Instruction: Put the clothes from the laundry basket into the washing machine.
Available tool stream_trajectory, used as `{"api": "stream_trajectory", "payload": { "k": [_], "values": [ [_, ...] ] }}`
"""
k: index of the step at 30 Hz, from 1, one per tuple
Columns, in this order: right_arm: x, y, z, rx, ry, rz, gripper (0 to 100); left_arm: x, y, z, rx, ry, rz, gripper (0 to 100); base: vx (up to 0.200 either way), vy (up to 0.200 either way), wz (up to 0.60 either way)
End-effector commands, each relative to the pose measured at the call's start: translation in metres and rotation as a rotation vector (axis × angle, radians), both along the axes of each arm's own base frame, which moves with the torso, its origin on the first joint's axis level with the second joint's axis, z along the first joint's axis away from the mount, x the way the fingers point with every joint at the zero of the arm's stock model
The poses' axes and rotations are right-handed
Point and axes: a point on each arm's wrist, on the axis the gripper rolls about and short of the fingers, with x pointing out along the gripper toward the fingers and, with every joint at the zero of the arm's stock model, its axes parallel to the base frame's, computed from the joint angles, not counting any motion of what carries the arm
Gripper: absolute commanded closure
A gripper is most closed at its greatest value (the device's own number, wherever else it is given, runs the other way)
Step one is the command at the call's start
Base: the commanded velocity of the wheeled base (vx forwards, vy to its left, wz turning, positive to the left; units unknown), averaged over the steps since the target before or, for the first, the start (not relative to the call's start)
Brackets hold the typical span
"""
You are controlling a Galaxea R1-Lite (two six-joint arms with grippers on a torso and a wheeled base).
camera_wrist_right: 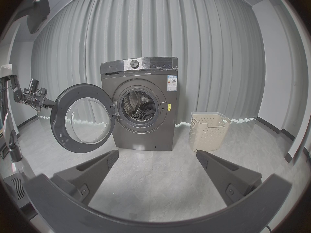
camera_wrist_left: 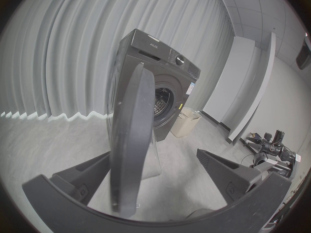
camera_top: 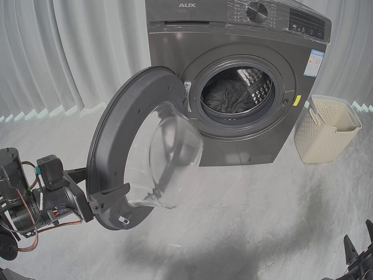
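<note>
My left hand [camera_wrist_left: 155, 156] is spread wide around the outer rim of the washing machine [camera_top: 233, 24] door [camera_top: 116, 137], which is swung fully open on its left-side hinge, glass bowl bulging towards the right. The dark clothes [camera_top: 227, 96] lie in a crumpled heap low in the drum, with no clear long axis. The laundry basket [camera_top: 334, 137] stands upright on the floor just right of the machine. My right hand [camera_wrist_right: 157, 152] hangs low, fingers spread.
</note>
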Motion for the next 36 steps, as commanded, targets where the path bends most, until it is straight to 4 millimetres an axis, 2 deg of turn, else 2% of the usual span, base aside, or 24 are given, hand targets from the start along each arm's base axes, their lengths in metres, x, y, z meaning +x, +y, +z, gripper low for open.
{"api": "stream_trajectory", "payload": {
  "k": [1,8,15,20,25,36],
  "values": [
    [0.0,0.0,-0.005,0.0,0.005,0.0,0,-0.01,0.0,0.005,-0.014,-0.031,0.002,0,0.0,0.0,0.0],
    [0.0,0.0,-0.004,0.0,0.003,0.002,0,-0.027,0.009,0.014,-0.05,-0.083,0.031,0,0.0,0.0,0.0],
    [0.0,0.0,-0.004,0.0,0.003,0.002,0,-0.027,0.034,0.025,-0.062,-0.153,0.177,0,0.0,0.0,0.0],
    [0.0,0.0,-0.004,0.0,0.003,0.002,0,-0.025,0.041,0.025,-0.055,-0.154,0.226,0,0.0,0.0,0.0],
    [0.0,0.0,-0.004,0.0,0.003,0.002,0,-0.021,0.039,0.017,-0.035,-0.113,0.217,0,0.0,0.0,0.0],
    [0.0,0.0,-0.004,0.0,0.003,0.002,0,0.007,0.033,-0.005,0.048,-0.015,0.21,0,0.0,0.0,0.0]
  ]
}}
